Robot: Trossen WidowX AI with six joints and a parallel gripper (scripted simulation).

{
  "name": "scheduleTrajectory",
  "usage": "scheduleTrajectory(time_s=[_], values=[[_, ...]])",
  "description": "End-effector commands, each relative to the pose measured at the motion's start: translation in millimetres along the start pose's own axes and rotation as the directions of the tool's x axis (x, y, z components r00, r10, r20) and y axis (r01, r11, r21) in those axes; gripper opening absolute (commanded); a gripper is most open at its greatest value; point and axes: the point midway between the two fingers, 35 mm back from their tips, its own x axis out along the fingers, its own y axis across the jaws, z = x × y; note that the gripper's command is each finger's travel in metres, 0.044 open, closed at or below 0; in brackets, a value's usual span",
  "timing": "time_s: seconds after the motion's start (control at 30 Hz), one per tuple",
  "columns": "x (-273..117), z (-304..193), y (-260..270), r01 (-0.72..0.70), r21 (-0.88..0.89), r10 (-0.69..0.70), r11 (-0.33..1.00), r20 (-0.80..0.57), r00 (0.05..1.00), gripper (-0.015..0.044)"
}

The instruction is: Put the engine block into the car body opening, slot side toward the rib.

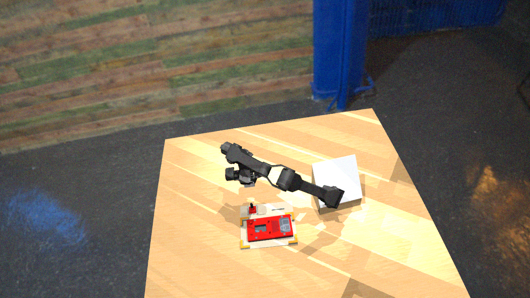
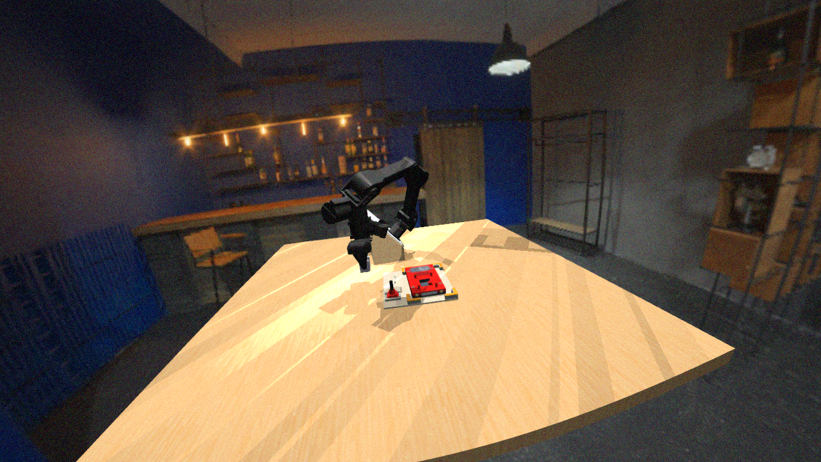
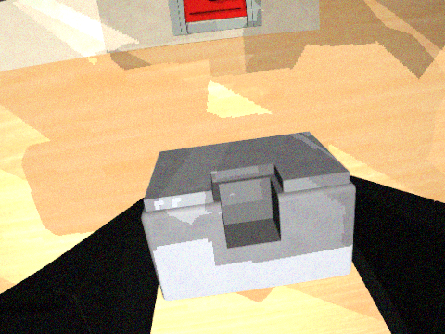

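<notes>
My gripper (image 1: 249, 181) (image 2: 364, 264) (image 3: 243, 199) is shut on the grey engine block (image 2: 365, 265) (image 3: 315, 223). The block's slot faces the wrist camera, and a black finger is on each side. Gripper and block hang in the air beside the white base plate (image 1: 266, 244) (image 2: 396, 303) (image 3: 287, 19), on the lever's side. The red car body (image 1: 272, 233) (image 2: 412, 281) lies on the plate between yellow corner pieces. Its opening (image 1: 260, 227) shows grey inside. The rib is too small to make out. The wrist view does not show the car body.
A red lever piece (image 1: 252, 210) (image 2: 392, 293) (image 3: 215, 10) with a black upright stick stands in a holder on the plate, between the car body and my gripper. A large white box (image 1: 333, 170) with a sloped top stands by the arm's base.
</notes>
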Motion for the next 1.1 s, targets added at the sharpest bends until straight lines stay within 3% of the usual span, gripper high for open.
scheduleTrajectory(time_s=[0.0, 0.3, 0.57, 1.07], values=[[0.8, 0.5, -0.7, 0.004, -0.139, -0.004, 0.99, 0.003, 1.0, 0.0], [2.1, 0.6, -0.8, 0.005, -0.438, -0.004, 0.899, 0.003, 1.0, 0.0], [11.5, 0.0, 0.0, 0.005, -0.558, -0.004, 0.83, 0.003, 1.0, 0.0], [38.2, 0.3, 0.0, 0.006, -0.573, -0.004, 0.82, 0.005, 1.0, 0.0]])
